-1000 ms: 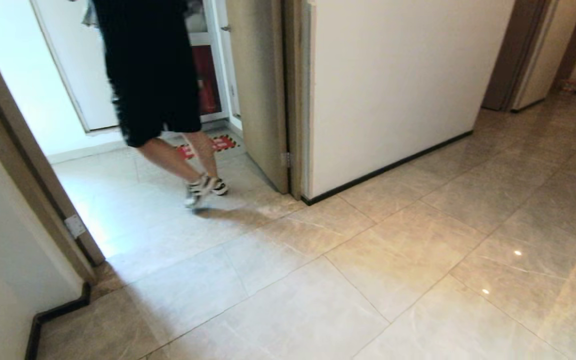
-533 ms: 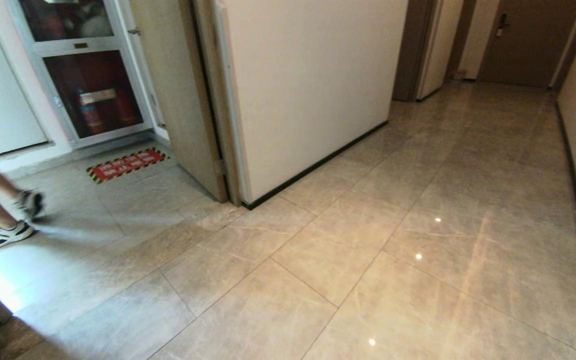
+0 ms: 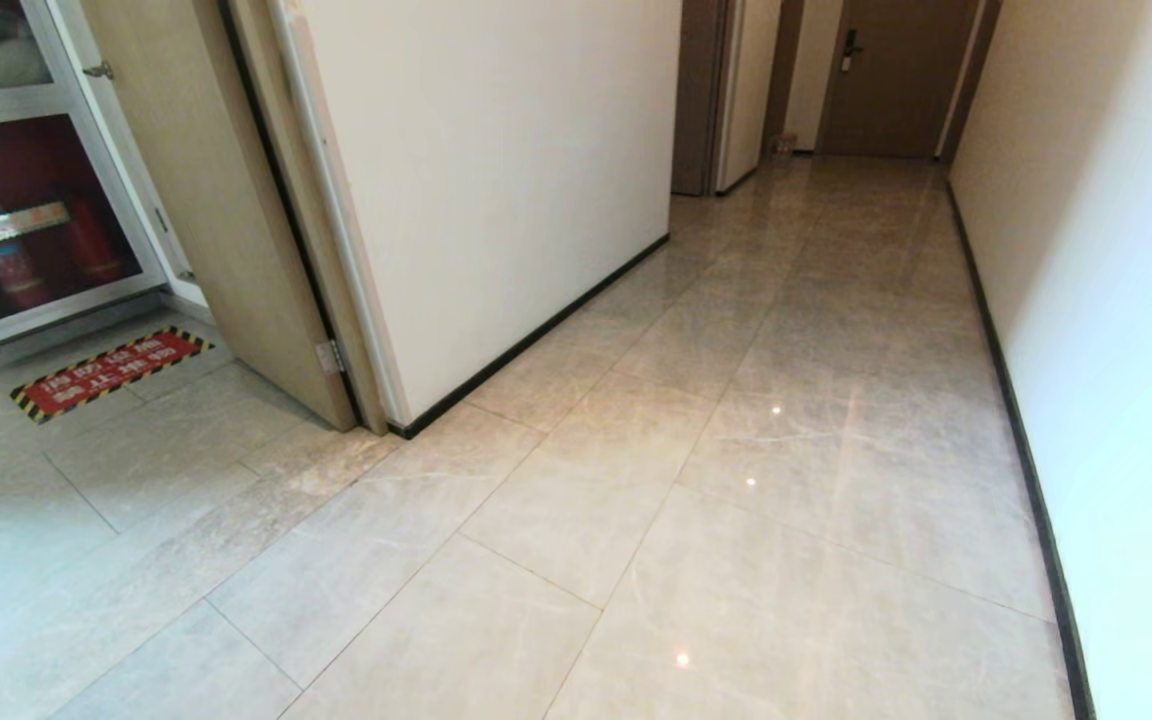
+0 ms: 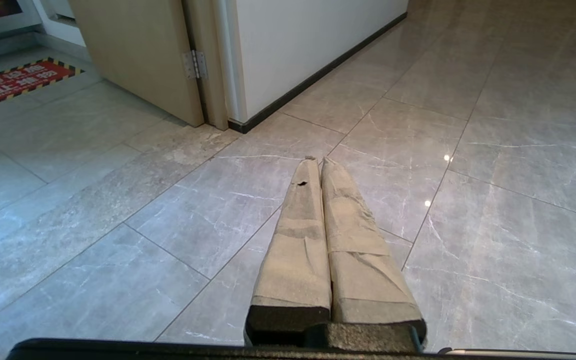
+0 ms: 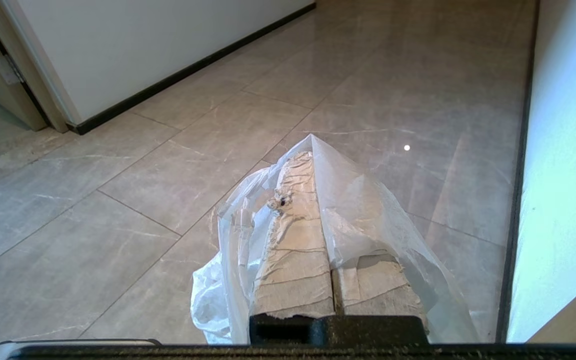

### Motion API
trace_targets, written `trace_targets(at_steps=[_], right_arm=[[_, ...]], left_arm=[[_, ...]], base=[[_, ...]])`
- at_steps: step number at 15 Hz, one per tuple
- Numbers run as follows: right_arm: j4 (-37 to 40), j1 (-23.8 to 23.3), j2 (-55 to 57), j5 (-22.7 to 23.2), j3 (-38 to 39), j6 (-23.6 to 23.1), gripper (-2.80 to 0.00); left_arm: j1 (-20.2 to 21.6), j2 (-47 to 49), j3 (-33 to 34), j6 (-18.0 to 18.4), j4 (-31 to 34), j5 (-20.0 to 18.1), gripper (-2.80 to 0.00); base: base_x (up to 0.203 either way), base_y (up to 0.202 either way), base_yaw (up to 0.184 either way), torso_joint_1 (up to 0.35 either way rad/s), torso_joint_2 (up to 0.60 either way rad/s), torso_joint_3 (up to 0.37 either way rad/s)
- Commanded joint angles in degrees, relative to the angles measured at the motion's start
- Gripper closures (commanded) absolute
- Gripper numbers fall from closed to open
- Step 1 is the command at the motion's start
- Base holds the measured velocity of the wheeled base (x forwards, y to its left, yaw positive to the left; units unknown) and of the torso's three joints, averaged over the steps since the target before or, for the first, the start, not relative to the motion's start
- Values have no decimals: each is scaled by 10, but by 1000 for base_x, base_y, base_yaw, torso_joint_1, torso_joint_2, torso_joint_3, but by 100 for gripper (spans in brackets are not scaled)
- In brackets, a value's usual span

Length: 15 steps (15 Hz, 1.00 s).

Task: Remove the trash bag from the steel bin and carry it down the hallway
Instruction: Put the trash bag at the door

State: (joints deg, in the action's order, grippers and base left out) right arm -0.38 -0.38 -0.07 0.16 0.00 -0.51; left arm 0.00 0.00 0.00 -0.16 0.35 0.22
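Note:
The trash bag [image 5: 374, 215], thin translucent white plastic, drapes over both taped fingers of my right gripper [image 5: 315, 159], which is shut on it. The bag's bulk [image 5: 211, 300] hangs below beside the fingers, above the floor. In the left wrist view my left gripper [image 4: 317, 161] is shut with nothing in it, its taped fingers pressed together. The hallway [image 3: 816, 400], with glossy beige tiles, runs straight ahead to a brown door [image 3: 886, 80]. Neither arm shows in the head view. The steel bin is out of view.
A white wall [image 3: 1116, 300] with a black baseboard runs close along the right. On the left a white wall corner [image 3: 496, 180] juts out beside an open wooden door [image 3: 226, 220]. Beyond it stand a fire-extinguisher cabinet [image 3: 26, 200] and a red floor sign [image 3: 106, 372].
The whole head view has swung round to the right, so the camera has turned. The person walking at the left has passed out of view, and the corridor now lies straight ahead.

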Motion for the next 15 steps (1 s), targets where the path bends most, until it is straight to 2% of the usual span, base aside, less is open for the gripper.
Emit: trace_targets(at_steps=[1, 15], right_arm=[[-1, -1, 0, 0, 0, 0, 0], [0, -1, 0, 0, 0, 1, 0]], left_arm=[[0, 0, 0, 0, 0, 0, 0], [0, 0, 0, -1, 0, 0, 0]], base=[[0, 0, 0, 0, 0, 0], [0, 0, 0, 2, 3, -176]])
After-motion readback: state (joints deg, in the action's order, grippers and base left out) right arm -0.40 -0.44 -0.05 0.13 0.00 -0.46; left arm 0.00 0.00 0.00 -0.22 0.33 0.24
